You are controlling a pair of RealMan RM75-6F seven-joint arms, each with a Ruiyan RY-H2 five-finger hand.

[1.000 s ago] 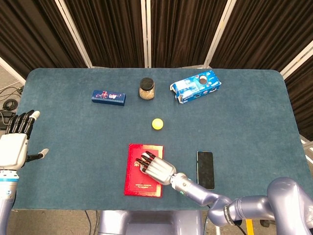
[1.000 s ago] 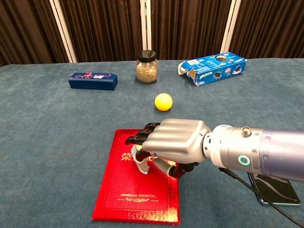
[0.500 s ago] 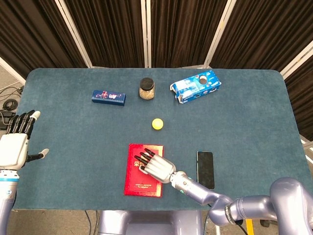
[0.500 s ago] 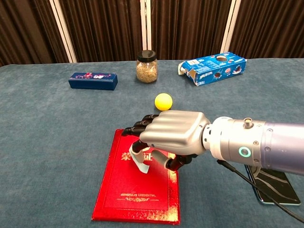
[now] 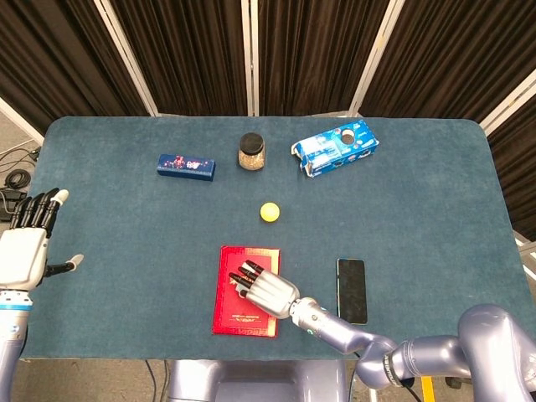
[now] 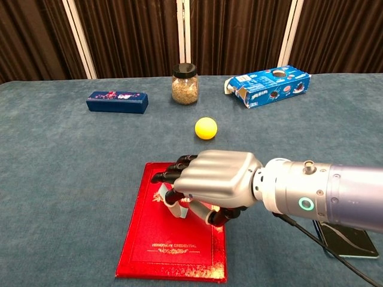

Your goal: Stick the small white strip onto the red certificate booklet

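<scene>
The small white strip (image 6: 174, 208) sits under the fingertips of the right robot hand (image 6: 209, 182), pinched between the thumb and the dark-tipped fingers and hanging just above, or touching, the upper half of the red certificate booklet (image 6: 157, 248); which of the two cannot be told. In the head view the strip is hidden beneath the right robot hand (image 5: 265, 286), which covers the booklet's (image 5: 235, 312) right portion. The booklet lies flat and closed near the front edge of the desk (image 5: 126, 234), its gold lettering facing up.

Just right of the booklet a black phone (image 5: 352, 290) lies face up on the blue cloth. Further back, a yellow ball (image 6: 206, 128) rests near the middle of the desk. Behind it stand a dark-lidded glass jar (image 6: 185, 84), a blue cookie box (image 6: 268, 85) lying on its side to the right, and a dark blue flat box (image 6: 116, 101) to the left.

The left robot hand (image 5: 25, 243) hovers off the desk's left edge, fingers spread and holding nothing.
</scene>
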